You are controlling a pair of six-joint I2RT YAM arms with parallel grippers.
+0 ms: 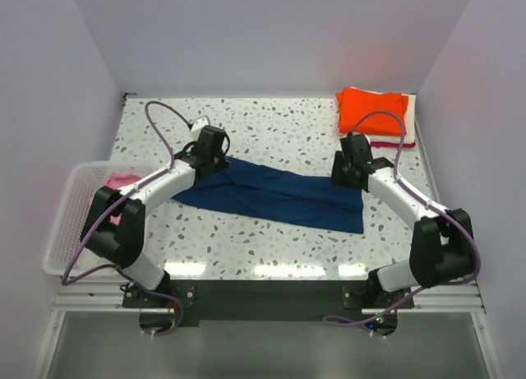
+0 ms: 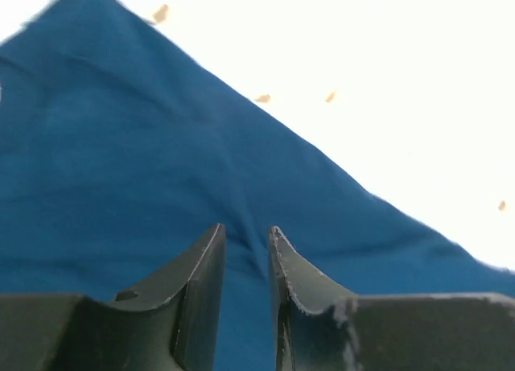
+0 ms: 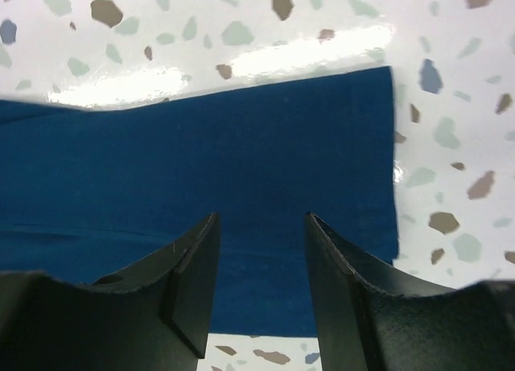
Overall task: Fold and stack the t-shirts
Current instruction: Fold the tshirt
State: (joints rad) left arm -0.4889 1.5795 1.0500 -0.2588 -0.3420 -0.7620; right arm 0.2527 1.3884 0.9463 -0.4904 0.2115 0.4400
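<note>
A navy blue t-shirt (image 1: 279, 200) lies folded into a long band across the middle of the table. My left gripper (image 1: 216, 167) hovers over its left end, and in the left wrist view its fingers (image 2: 245, 230) stand slightly apart above the blue cloth (image 2: 121, 162) with nothing pinched. Over the band's right end is my right gripper (image 1: 344, 180), open, its fingers (image 3: 261, 218) parted above the cloth (image 3: 201, 162) near a straight edge. A folded orange t-shirt (image 1: 371, 108) tops a pile at the back right, with a red layer (image 1: 391, 143) showing beneath. A pink t-shirt (image 1: 123, 180) lies in the basket.
The white slatted basket (image 1: 62, 231) stands at the left edge of the speckled table (image 1: 271, 128). A small white object (image 1: 200, 124) behind the left gripper is its wrist camera. Walls close in the back and both sides.
</note>
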